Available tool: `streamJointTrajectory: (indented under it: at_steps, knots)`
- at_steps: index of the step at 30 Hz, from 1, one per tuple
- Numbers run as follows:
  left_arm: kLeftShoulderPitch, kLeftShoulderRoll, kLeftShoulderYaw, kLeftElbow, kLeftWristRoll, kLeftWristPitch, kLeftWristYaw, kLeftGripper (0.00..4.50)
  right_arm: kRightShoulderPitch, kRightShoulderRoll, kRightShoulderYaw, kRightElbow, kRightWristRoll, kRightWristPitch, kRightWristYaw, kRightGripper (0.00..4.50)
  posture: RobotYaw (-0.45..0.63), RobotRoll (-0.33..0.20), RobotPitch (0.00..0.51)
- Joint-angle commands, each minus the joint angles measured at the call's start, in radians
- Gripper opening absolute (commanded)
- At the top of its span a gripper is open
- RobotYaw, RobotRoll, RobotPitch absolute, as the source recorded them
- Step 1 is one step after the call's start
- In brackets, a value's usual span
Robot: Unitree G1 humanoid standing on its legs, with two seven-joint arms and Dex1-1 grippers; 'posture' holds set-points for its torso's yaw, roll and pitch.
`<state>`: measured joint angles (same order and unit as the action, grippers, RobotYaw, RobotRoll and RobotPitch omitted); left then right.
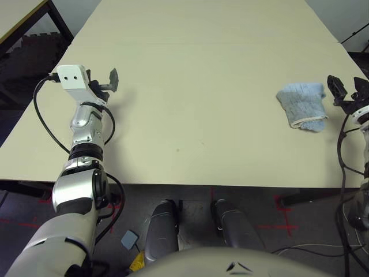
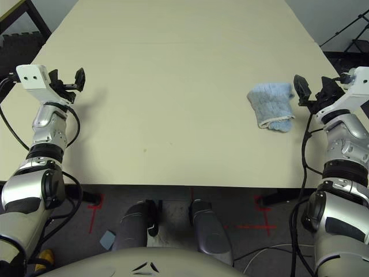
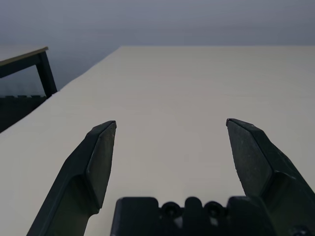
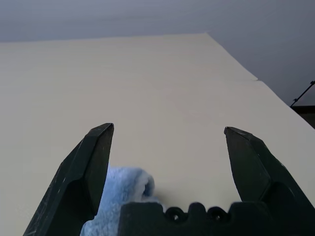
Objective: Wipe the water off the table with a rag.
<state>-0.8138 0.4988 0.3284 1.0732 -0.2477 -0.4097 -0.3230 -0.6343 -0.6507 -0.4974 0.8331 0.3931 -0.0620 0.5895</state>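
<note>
The light blue rag (image 1: 302, 105) lies crumpled on the pale cream table (image 1: 202, 63), near its right edge. My right gripper (image 1: 347, 92) hovers open just right of the rag, nothing between its fingers; in the right wrist view the rag (image 4: 123, 189) shows low beside one finger (image 4: 91, 167). My left gripper (image 1: 106, 85) stands open over the table's left side, far from the rag, with bare tabletop between its fingers (image 3: 98, 157). A tiny brownish drop of water (image 1: 177, 150) sits near the front middle of the table.
A smaller table with a yellowish edge (image 1: 17, 20) stands beyond the far left corner. Thin black stand legs (image 1: 354, 32) rise at the far right. Cables and red tape marks (image 1: 282, 222) lie on the floor below the front edge.
</note>
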Motion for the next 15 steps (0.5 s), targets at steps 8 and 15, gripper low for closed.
streamJointTrajectory:
  at_steps: [8, 15]
  knots:
    - [-0.024, 0.038, 0.001, 0.006, 0.023, -0.010, 0.002, 4.50, -0.050, -0.006, -0.025, 0.030, 0.037, -0.047, -0.009, 4.48, -0.17, 0.000, 0.171]
    - [-0.030, 0.037, -0.002, 0.009, 0.029, -0.018, -0.007, 4.50, -0.074, -0.007, -0.012, 0.054, 0.027, -0.053, -0.003, 4.48, -0.17, 0.000, 0.156]
